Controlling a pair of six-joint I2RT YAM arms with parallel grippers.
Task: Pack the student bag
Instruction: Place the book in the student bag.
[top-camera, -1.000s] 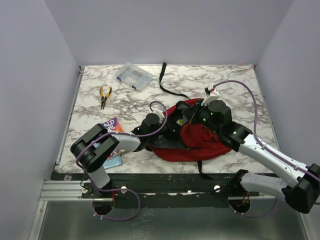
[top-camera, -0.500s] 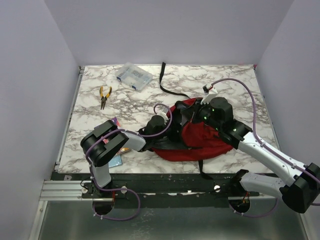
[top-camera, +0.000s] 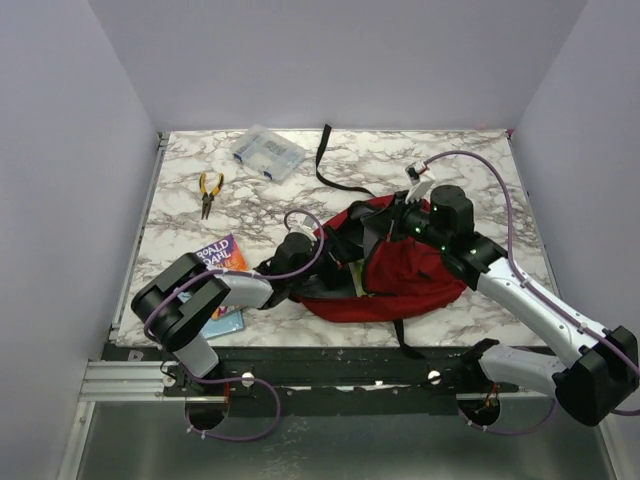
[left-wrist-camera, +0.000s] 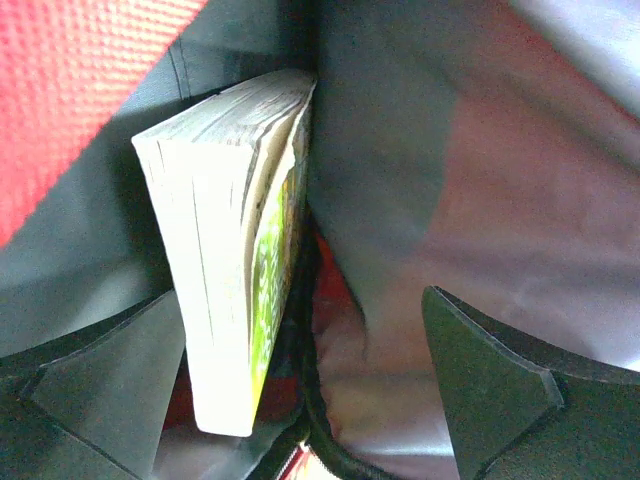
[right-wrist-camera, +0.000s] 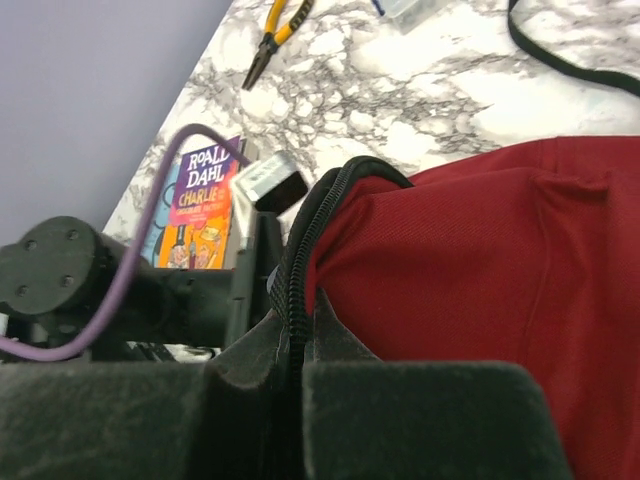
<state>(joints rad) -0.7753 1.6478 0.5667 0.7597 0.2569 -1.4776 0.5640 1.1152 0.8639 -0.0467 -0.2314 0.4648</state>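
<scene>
The student bag (top-camera: 410, 275), dark red with black straps, lies at the middle of the table with its mouth facing left. My left gripper (top-camera: 332, 264) reaches into that mouth. In the left wrist view it (left-wrist-camera: 300, 305) is open, and a thick paperback with a green cover (left-wrist-camera: 225, 250) stands on edge against the left finger (left-wrist-camera: 110, 370), not pinched. Dark lining (left-wrist-camera: 470, 170) surrounds it. My right gripper (top-camera: 408, 222) is shut on the bag's black zip edge (right-wrist-camera: 300, 260) and holds the red top flap (right-wrist-camera: 480, 260) up.
A Roald Dahl book (top-camera: 220, 250) and a blue item (top-camera: 228, 321) lie left of the bag, beside the left arm. Yellow-handled pliers (top-camera: 209, 190), a clear plastic box (top-camera: 267, 152) and a loose black strap (top-camera: 335, 170) sit toward the back.
My left gripper has opened and let go of the green-covered book inside the bag. The right gripper has kept holding the zip edge in place.
</scene>
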